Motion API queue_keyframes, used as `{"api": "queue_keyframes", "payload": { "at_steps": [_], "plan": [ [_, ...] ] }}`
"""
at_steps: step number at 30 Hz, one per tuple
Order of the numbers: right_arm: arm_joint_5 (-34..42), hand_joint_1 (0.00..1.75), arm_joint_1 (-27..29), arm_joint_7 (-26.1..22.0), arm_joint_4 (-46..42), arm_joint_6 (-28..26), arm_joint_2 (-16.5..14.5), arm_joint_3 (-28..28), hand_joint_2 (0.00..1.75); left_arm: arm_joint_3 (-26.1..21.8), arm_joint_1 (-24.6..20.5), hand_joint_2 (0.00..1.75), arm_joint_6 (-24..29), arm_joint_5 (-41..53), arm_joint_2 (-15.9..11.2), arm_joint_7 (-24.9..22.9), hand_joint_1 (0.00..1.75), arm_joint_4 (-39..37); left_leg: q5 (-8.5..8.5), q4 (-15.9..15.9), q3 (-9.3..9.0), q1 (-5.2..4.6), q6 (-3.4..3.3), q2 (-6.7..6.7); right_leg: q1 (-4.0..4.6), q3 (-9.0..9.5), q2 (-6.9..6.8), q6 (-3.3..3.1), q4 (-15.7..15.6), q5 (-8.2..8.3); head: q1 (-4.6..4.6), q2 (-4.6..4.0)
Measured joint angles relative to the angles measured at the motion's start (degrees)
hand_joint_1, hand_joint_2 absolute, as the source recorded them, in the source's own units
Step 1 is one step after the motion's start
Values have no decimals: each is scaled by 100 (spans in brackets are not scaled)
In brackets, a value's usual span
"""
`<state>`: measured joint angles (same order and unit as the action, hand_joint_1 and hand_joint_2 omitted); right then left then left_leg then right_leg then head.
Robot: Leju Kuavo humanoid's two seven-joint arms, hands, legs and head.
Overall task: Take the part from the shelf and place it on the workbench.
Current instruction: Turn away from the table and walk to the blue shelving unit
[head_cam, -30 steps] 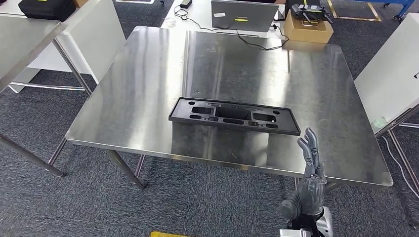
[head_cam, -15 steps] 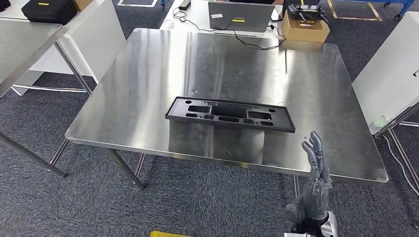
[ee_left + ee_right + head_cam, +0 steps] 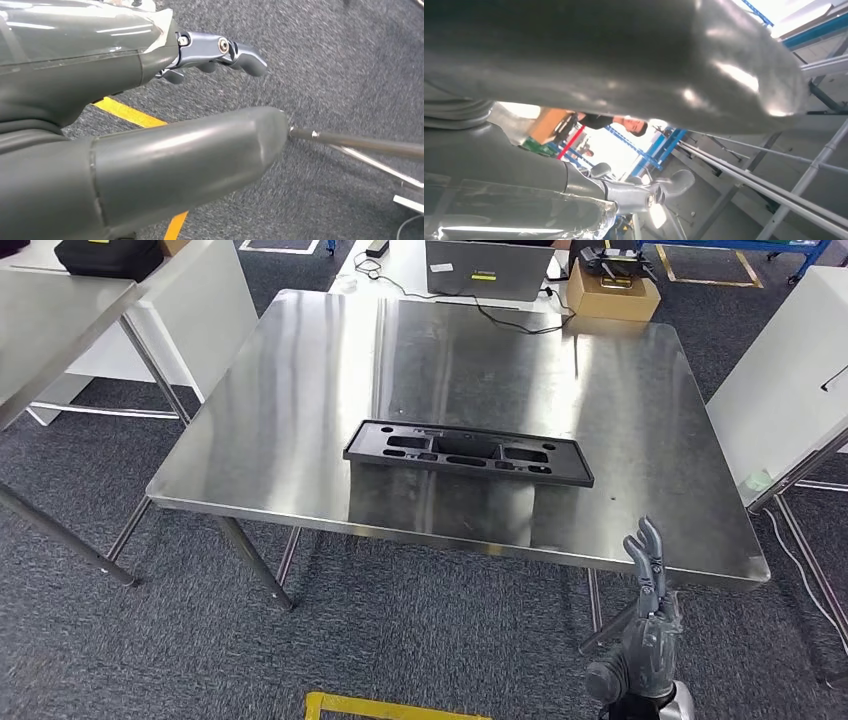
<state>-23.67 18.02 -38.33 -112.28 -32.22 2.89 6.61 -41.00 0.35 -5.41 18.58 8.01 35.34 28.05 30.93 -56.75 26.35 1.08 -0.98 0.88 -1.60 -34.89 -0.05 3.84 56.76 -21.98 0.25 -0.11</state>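
Already resting flat on the steel tabletop (image 3: pixel 300 390): the black part (image 3: pixel 468 452), lying lengthwise across the middle, near the front edge but fully on the surface, touched by nothing. Looks placed, judging from that, so little of the task seems left.

Farther back, beyond the tabletop's far edge: a laptop (image 3: pixel 490 267) with a cable trailing onto the steel, a cardboard box (image 3: pixel 612 290) beside it, a black case (image 3: pixel 108 255) on another table to the side. Yellow floor tape (image 3: pixel 395 707) on the grey carpet below.

Low and in front of the tabletop: right hand (image 3: pixel 645 640), holding nothing, fingers straight and pointing up, well apart from the part. Left hand (image 3: pixel 150 125) hanging over the carpet, holding nothing, thumb out, dark fingers slightly bent.

Main risk from here, as a guess: upraised fingers catching the tabletop's front lip if the arm swings forward or up, jolting the part; or a leg of the table clipped while stepping away
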Motion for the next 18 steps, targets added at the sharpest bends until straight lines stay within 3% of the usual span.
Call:
{"api": "queue_keyframes", "payload": {
  "at_steps": [1, 2, 4, 5, 6, 7, 8, 10, 12, 13, 15, 16, 17, 18],
  "plan": [
    [3, 0, 22, 2, -5, -2, -3, -6, 0, -2, -2, 0, -2, 2, 3, 0, 0, -1, -53, 18, 51, -17, -63, -15, 0, -36, 1, 28, 22, -14, -1, 0],
    [7, 0, 46, 4, -10, -3, -8, -12, 0, -2, -5, 0, -5, 3, 4, 0, 0, -2, -122, 38, 116, -29, -138, -31, 2, -105, 2, 13, 131, -127, 7, 0],
    [15, 0, 74, 11, -16, -4, -13, -26, 0, -3, -5, 0, -12, 7, 5, 1, 0, -3, -257, 56, 267, -51, -242, -72, -4, -317, 1, -97, 693, -616, 15, 0],
    [16, 0, 83, 16, -17, -4, -14, -30, 0, -3, -3, 0, -14, 7, 1, 0, 0, -3, -317, 54, 350, -66, -266, -87, 1, -422, 2, -139, 1088, -881, 23, 0],
    [17, 0, 91, 21, -17, -4, -15, -33, 0, -4, -1, 0, -15, 9, 0, -1, 0, -4, -378, 49, 429, -83, -274, -102, 6, -477, 2, -141, 1435, -1055, 25, 0],
    [17, 0, 100, 26, -17, -4, -16, -36, 0, -4, -1, 0, -17, 11, 1, -1, 0, -7, -439, 43, 511, -101, -278, -117, 15, -454, 2, -111, 1648, -1119, 26, 0],
    [16, 0, 109, 31, -17, -4, -16, -37, 0, -4, -1, 0, -20, 16, 3, -1, 0, -9, -493, 38, 581, -118, -278, -125, 28, -331, 2, -68, 1665, -1082, 27, 0],
    [15, 0, 119, 38, -25, -4, -17, -39, 0, -3, -4, 0, -25, 33, 7, -1, 0, -14, -597, 24, 682, -143, -266, -133, 64, 250, 2, -18, 1045, -876, 27, 0],
    [16, 0, 123, 45, -52, -4, -17, -46, 0, -2, -9, 0, -25, 48, 14, -1, 0, -17, -695, 14, 745, -173, -230, -134, 124, 875, 1, -75, 146, -822, 22, 0],
    [20, 0, 135, 48, -67, -4, -17, -52, 0, -2, -8, 0, -25, 51, 18, -2, 0, -19, -743, 14, 768, -184, -205, -137, 148, 1017, 1, -115, -123, -841, 17, 0],
    [44, 0, 182, 51, -89, -4, -17, -69, 0, -2, 8, 0, -33, 55, 19, -1, 0, -20, -832, 22, 796, -192, -144, -139, 163, 1022, -2, -180, -268, -829, -7, 0],
    [61, 0, 206, 52, -94, -3, -22, -75, 0, -2, 22, 0, -41, 59, 17, 0, 0, -20, -820, 1, 822, -184, -111, -127, 123, 975, -13, -219, -273, -787, -21, 0],
    [76, 0, 230, 53, -101, -3, -31, -80, 0, -1, 40, 0, -50, 63, 16, 0, 0, -19, -715, -79, 866, -170, -79, -114, 83, 934, -22, -279, -278, -734, -38, 0],
    [87, 0, 254, 52, -110, -3, -41, -81, 0, -1, 58, 0, -56, 66, 17, 0, 0, -19, -506, -259, 937, -151, -44, -97, 42, 881, -33, -335, -287, -673, -54, 0]
  ]
}}
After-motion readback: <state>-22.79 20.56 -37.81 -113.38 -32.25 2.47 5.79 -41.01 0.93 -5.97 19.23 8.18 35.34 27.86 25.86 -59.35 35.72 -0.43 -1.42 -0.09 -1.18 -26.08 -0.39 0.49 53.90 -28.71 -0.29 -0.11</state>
